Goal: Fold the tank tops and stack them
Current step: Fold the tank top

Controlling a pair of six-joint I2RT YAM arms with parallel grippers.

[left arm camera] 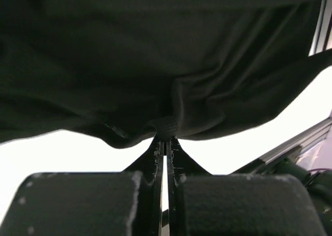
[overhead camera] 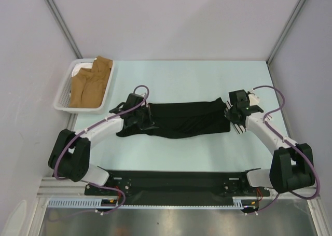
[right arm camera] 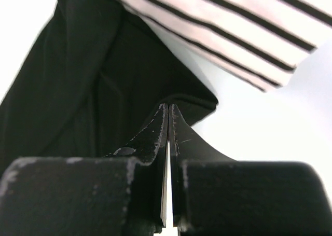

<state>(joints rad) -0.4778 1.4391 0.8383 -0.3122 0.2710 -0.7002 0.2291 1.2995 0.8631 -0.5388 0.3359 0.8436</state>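
Observation:
The plain black tank top (overhead camera: 187,119) is stretched sideways across the middle of the table between my two grippers. My left gripper (overhead camera: 147,120) is shut on its left end, and the left wrist view shows the fingertips (left arm camera: 166,137) pinching a bunched fold of the black cloth (left arm camera: 155,54). My right gripper (overhead camera: 230,113) is shut on its right end, pinching a corner of the black cloth (right arm camera: 93,91) in the right wrist view (right arm camera: 169,107). The striped white tank top (right arm camera: 233,33) lies just beyond that corner. In the top view it (overhead camera: 254,97) is mostly hidden behind the right wrist.
A white basket (overhead camera: 63,97) with brown folded clothes (overhead camera: 91,83) stands at the back left of the table. Grey walls with metal rails close in the left, right and back sides. The black arm mounting plate (overhead camera: 176,184) runs along the near edge.

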